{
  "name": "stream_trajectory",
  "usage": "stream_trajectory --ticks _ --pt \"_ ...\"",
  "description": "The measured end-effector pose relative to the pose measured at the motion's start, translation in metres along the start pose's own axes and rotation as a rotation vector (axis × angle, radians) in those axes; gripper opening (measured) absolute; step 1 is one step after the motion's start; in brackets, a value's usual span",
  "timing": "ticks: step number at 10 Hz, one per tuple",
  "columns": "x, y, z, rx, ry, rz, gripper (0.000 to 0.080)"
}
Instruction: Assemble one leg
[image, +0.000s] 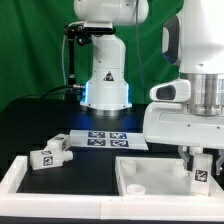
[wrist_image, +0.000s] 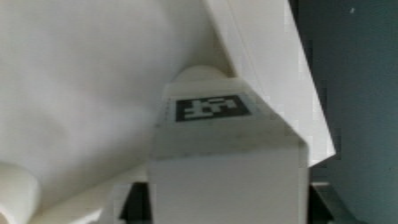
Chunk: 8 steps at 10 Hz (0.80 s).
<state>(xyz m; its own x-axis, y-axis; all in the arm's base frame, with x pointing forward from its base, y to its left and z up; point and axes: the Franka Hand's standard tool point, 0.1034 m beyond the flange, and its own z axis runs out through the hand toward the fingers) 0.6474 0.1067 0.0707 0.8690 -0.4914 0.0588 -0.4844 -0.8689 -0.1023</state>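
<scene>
My gripper (image: 201, 160) is shut on a leg (image: 202, 177), a stubby white post with a black-and-white tag. It holds the leg upright over the corner of the large white rimmed tabletop panel (image: 140, 180) at the exterior view's right. I cannot tell whether the leg touches the panel. In the wrist view the leg (wrist_image: 222, 165) fills the middle, tag facing the camera. It sits between my dark fingers (wrist_image: 135, 196) of the gripper (wrist_image: 224, 205), with the panel (wrist_image: 98, 80) behind it.
Two loose legs (image: 50, 153) lie on the black table at the exterior view's left. The marker board (image: 100, 138) lies in front of the robot base (image: 105, 88). A white angled rail (image: 18, 176) runs along the front left.
</scene>
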Motion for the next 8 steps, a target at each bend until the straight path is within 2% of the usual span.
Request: stream_trajectory --ticks 2,4,7,8 --pt "0.0013 0.0027 0.0001 -0.003 -0.001 0.214 0.0287" --pt "-0.001 0.0045 0.0003 -0.021 -0.004 0.578 0.0287" --pt "-0.0016 0.0097 0.0 -0.026 -0.005 1.172 0.0288" --pt "-0.0023 0.0104 0.0001 -0.023 -0.003 1.194 0.0288"
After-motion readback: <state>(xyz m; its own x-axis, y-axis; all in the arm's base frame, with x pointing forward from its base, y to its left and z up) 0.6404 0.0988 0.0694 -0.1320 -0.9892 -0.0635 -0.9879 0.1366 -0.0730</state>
